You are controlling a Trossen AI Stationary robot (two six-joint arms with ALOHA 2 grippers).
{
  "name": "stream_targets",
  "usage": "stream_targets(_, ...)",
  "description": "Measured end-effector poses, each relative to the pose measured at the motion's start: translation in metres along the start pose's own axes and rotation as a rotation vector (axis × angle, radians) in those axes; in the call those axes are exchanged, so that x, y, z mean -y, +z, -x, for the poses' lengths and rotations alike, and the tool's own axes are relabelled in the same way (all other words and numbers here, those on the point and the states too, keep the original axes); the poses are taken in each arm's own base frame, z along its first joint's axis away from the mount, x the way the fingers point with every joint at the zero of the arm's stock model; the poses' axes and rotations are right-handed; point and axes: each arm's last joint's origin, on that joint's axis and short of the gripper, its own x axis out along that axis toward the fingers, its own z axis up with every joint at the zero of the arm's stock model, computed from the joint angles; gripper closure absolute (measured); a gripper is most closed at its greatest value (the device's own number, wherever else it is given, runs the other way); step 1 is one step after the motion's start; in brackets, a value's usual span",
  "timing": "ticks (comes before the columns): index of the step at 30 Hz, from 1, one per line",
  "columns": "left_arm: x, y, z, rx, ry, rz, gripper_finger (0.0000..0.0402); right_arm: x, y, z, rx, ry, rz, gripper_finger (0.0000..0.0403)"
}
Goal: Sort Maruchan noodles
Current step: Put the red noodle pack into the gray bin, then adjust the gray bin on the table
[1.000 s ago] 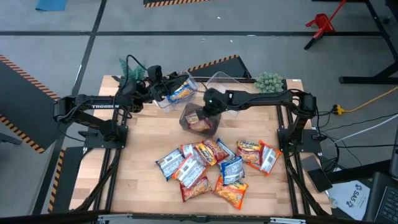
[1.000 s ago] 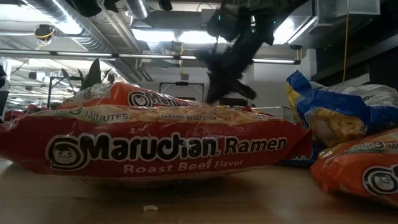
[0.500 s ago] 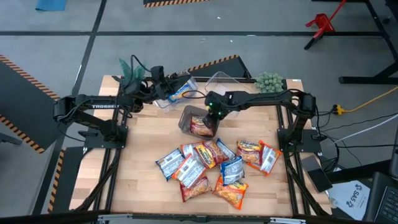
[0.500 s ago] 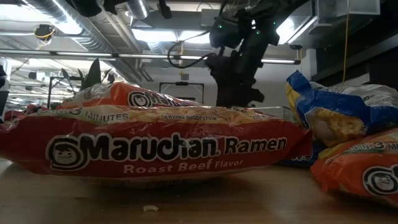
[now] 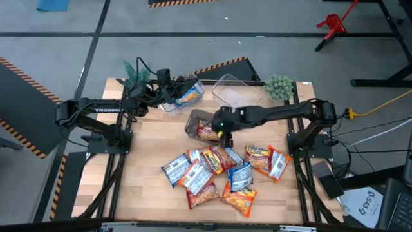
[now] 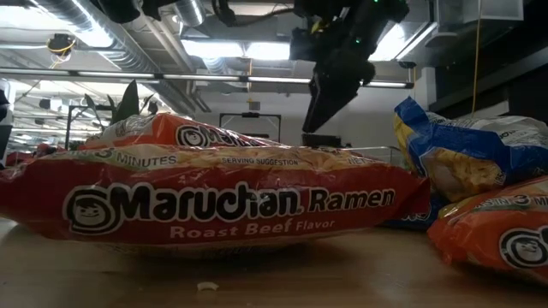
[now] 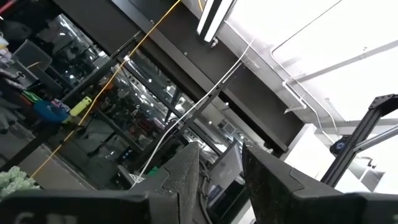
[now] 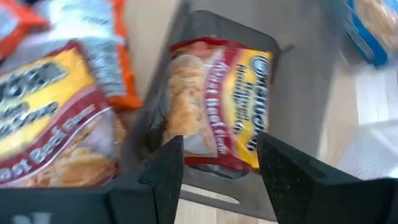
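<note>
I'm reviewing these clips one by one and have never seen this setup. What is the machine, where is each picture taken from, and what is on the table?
Two dark robot arms work at a wooden table. One picture looks straight down, one sits at table height, and one camera rides on each wrist. A heap of Maruchan noodles lies loose near the front. The right gripper, open and empty, hangs above a grey bin holding one red roast beef packet. The left gripper, also open, waits by a clear bin holding a blue-yellow packet; its camera points up at the ceiling. A second clear bin stands behind.
</note>
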Motion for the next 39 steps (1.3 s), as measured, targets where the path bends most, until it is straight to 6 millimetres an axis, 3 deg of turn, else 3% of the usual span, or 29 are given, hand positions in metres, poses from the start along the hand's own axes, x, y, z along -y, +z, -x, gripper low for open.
stream_targets(10,-0.005,-0.004,0.0,-0.05,0.048,0.004,0.0285,0.008,0.006,-0.018,0.051,-0.032,0.013,0.0234)
stream_targets(21,-0.009,-0.006,0.001,-0.07,0.082,0.005,0.0285,0.005,-0.002,-0.058,-0.025,0.011,-0.015,0.0237)
stream_targets(33,-0.011,-0.008,0.001,-0.094,0.106,-0.019,0.0285,0.002,-0.014,-0.055,-0.147,0.081,-0.015,0.0237)
stream_targets(39,-0.015,-0.008,0.002,-0.112,0.139,-0.021,0.0285,0.007,-0.007,-0.026,-0.074,0.055,-0.018,0.0237)
